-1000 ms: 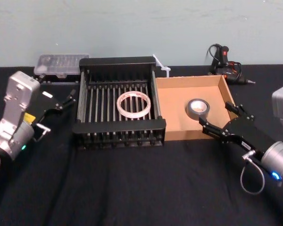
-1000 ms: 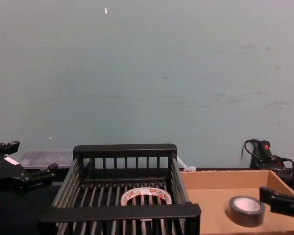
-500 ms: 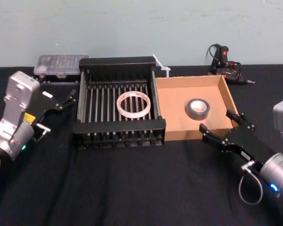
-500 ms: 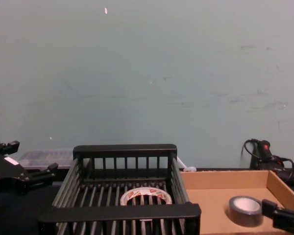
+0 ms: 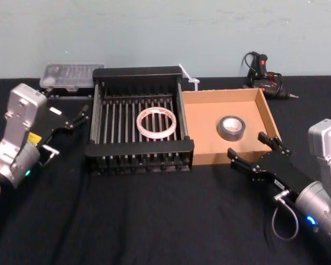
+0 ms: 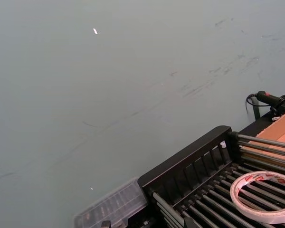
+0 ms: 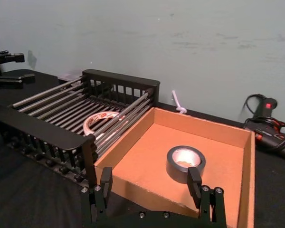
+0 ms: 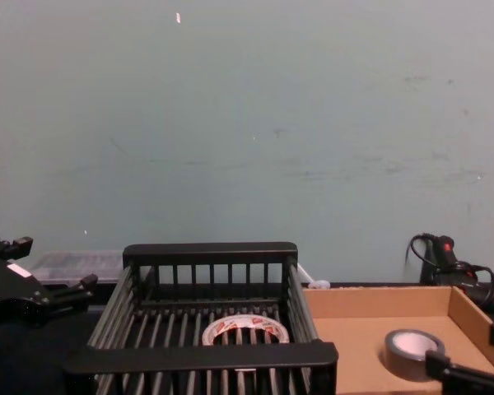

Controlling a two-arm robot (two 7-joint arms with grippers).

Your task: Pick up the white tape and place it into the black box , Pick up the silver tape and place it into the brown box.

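Sitting flat: white tape [image 5: 156, 122] in black box [image 5: 139, 149], silver tape [image 5: 231, 127] in brown box [image 5: 204, 135]; right end effector [image 5: 255, 153] hovering open nearby, left end effector [image 5: 71, 114] idling open.

Head view looks down and forward from above, taking in the whole table [image 5: 154, 221] at middle distance. Chest view sits low, level with the black box [image 8: 210, 355] rim, facing the wall [image 8: 247, 123]. Left wrist view tilts upward at that wall. Right wrist view looks close across the brown box [image 7: 237, 137]. All four share the black box.
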